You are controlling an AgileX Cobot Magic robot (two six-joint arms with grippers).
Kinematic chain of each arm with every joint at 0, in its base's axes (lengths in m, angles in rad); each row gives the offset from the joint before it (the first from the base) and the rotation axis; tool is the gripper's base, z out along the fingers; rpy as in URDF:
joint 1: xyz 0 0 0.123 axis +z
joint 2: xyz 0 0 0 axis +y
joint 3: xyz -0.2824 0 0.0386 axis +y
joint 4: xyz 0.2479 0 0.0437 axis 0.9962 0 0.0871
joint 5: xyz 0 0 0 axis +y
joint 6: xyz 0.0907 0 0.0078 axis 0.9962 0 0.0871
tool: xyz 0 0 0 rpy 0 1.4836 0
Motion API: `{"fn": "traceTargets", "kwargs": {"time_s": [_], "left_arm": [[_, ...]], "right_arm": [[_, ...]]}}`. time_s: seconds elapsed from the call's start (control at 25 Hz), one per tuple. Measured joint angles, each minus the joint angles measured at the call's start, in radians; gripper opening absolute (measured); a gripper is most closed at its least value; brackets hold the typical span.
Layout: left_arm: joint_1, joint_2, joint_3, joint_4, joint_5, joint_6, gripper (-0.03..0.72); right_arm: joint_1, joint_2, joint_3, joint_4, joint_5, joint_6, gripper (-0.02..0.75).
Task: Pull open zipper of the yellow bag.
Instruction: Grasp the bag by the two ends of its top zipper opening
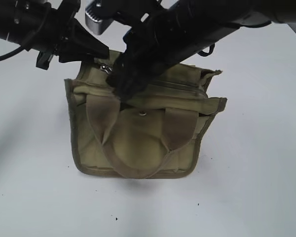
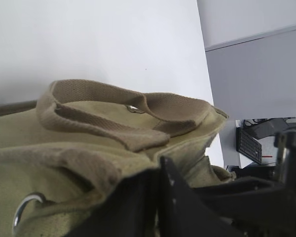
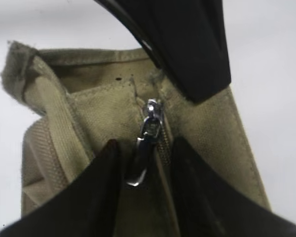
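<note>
My right gripper (image 3: 147,170) straddles the zipper (image 3: 160,136) pull atop the yellow bag (image 1: 138,143), jaws apart, not yet clamped. Left gripper (image 1: 96,52) pinches the bag's far-left top edge shut. Next, I reckon: close on the tab and draw along the tape.

Both black arms reach down from the top edge and converge, the left gripper (image 1: 99,50) apparently closed, the right gripper (image 3: 144,165) crossing leftward with its two fingers (image 3: 96,197) standing apart, a gap between them.

Exterior slants down; both wrist views close; all share yellow bag (image 1: 138,138).
</note>
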Motion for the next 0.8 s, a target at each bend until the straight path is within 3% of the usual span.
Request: {"fn": "traceTargets", "kwargs": {"time_s": [0.24,0.44,0.8], "left_arm": [[0.0,0.006,0.0,0.004,0.005,-0.001,0.025],[0.0,0.009,0.0,0.001,0.006,-0.001,0.025],[0.0,0.009,0.0,-0.015,0.028,-0.001,0.025]], "right_arm": [[0.0,0.042,0.0,0.0,-0.018,-0.006,0.21],[0.001,0.042,0.0,0.0,-0.011,-0.007,0.008],[-0.029,-0.019,0.0,-0.061,0.119,0.044,0.002]]}}
